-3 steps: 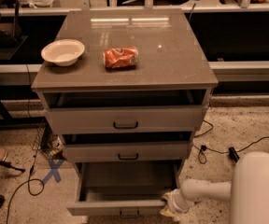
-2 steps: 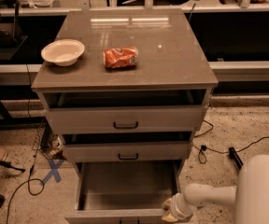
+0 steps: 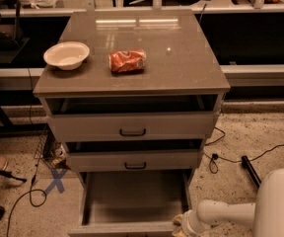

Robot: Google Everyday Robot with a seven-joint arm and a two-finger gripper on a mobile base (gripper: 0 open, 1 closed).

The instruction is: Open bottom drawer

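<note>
The bottom drawer of the grey-beige cabinet stands pulled far out toward me, with its plain grey inside showing. Its flat front runs along the lower edge of the camera view and its handle is out of view. My gripper is at the right end of that front, at the bottom edge of the view. The white arm reaches in to it from the lower right.
The mid-sized drawer and the widest top drawer stand slightly ajar above. A white bowl and a red drink can lie on the cabinet top. Cables and a blue tape cross are on the floor.
The bottom drawer has slid further out toward me. My gripper has moved back with the drawer's front, to the bottom edge of the view.
</note>
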